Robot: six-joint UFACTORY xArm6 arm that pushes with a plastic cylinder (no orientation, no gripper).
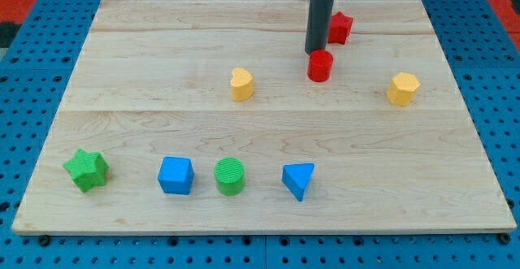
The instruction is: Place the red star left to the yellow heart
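The red star [340,27] lies near the view's top, right of centre, partly hidden behind my dark rod. My tip [315,53] rests on the board just left of and below the star, and right above a red cylinder [321,66]. The yellow heart [240,84] lies to the view's left of the tip, lower down, apart from both red blocks.
A yellow hexagon [403,88] sits at the right. Along the bottom lie a green star [87,170], a blue cube [176,175], a green cylinder [230,176] and a blue triangle [299,180]. The wooden board [260,139] sits on a blue pegboard.
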